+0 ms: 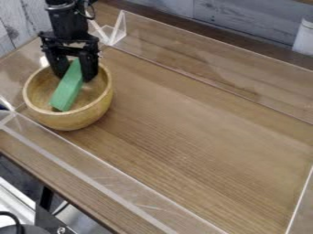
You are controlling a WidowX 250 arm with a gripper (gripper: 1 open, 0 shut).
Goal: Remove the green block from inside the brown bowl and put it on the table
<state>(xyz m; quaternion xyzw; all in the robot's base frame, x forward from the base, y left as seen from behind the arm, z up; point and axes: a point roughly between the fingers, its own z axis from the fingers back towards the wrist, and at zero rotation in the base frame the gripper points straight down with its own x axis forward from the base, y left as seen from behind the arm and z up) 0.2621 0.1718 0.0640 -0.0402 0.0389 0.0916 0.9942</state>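
The brown bowl (101, 101) sits in the upper left of the frame, on the wood-grain counter (196, 119), its smooth rounded rim facing up toward the camera. The green block (69, 88) is inside it — a long, plain bar lying at a slant, its lower end toward the bottom left of the bowl's hollow and its upper end toward the top of the frame, near the bowl's far side.

The black jaws (71, 60) reach down from the top left of the frame, over the far part of the bowl. The upper end of the block is between them; whether either one touches it, I cannot tell. The dark arm above them runs out of the frame at the top.

Clear acrylic walls (104, 174) edge the counter, one running on a diagonal from the left side down toward the bottom of the frame. Dark cables (47, 196) show at the lower left, beyond that edge. A white object (305, 37), cut off by the frame, stands at the upper right — too little of it shows to say what it is.
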